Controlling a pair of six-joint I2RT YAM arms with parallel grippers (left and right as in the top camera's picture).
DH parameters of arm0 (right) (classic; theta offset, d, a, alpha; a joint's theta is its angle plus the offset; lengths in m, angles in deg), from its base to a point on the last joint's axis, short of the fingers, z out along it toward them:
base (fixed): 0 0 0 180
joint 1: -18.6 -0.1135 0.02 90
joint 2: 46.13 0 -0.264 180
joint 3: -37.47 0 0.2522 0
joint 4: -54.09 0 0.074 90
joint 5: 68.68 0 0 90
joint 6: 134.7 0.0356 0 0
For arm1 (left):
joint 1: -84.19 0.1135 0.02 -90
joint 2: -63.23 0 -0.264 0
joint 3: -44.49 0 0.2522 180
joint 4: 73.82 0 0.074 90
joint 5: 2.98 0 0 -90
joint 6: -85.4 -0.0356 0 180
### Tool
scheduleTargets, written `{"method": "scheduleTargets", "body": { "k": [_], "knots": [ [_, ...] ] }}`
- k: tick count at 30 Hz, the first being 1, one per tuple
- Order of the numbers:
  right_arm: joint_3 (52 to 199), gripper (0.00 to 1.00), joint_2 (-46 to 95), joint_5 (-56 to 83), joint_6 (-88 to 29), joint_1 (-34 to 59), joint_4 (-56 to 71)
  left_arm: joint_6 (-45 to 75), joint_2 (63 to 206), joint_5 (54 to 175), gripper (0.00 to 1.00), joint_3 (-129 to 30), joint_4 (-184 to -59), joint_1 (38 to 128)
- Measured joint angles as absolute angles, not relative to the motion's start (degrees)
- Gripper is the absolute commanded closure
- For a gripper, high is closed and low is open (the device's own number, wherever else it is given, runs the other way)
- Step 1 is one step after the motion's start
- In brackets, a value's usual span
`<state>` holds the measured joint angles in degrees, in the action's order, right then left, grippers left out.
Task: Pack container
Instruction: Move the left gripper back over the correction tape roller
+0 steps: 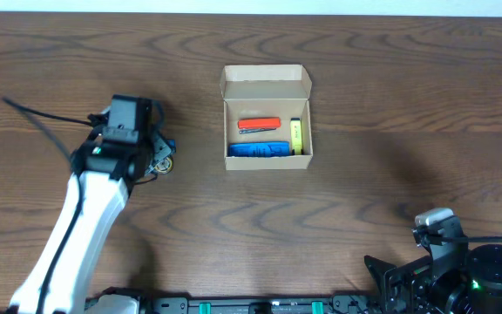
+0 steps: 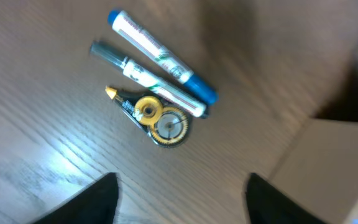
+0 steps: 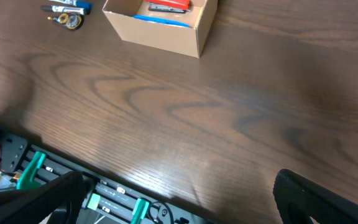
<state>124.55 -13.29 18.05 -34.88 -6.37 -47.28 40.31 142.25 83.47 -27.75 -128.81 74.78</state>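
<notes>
The container (image 1: 267, 85) is a tan cardboard box with its lid flap open at the back. It holds a red item (image 1: 258, 125), a yellow item (image 1: 296, 135) and a blue item (image 1: 258, 150). Left of it on the table lie a blue marker (image 2: 161, 55), a grey-capped marker (image 2: 148, 79) and a yellow correction tape roller (image 2: 151, 115). My left gripper (image 2: 182, 196) hovers just over them, open, nothing between its fingers. My right gripper (image 3: 179, 199) stands open and empty at the table's front edge, far from the container (image 3: 160, 28).
The right arm (image 1: 456, 262) sits at the front right corner of the wooden table. A black rail with green clips (image 3: 104, 193) runs along the front edge. The left arm (image 1: 85, 227) reaches in from the front left. A corner of the container (image 2: 334, 168) shows in the left wrist view.
</notes>
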Motion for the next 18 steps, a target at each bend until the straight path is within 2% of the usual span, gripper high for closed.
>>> {"method": "scheduleTargets", "body": {
  "k": [4, 5, 6, 14, 16, 18],
  "knots": [
    [124.55, 0.01, -13.29, 18.05, -34.86, -6.37, -47.26, 46.47, 149.44, 84.08, 0.24, -27.75, -127.13, 74.78],
    [124.55, 0.01, -13.29, 18.05, -34.88, -6.37, -47.28, 48.07, 150.73, 84.06, 0.12, -27.75, -126.89, 74.78],
    [124.55, 0.01, -13.29, 18.05, -34.86, -6.37, -47.28, 49.42, 151.78, 84.30, 0.05, -27.75, -126.50, 74.78],
    [124.55, 0.01, -13.29, 18.05, -34.88, -6.37, -47.26, 58.43, 154.86, 89.83, 0.05, -27.75, -124.20, 74.76],
    [124.55, 0.01, -13.29, 18.05, -34.86, -6.37, -47.26, 59.06, 154.86, 90.11, 0.00, -27.75, -123.55, 74.76],
    [124.55, 0.01, -13.29, 18.05, -34.88, -6.37, -47.26, 59.74, 154.86, 90.01, 0.00, -27.75, -123.70, 74.78]
  ]
}}
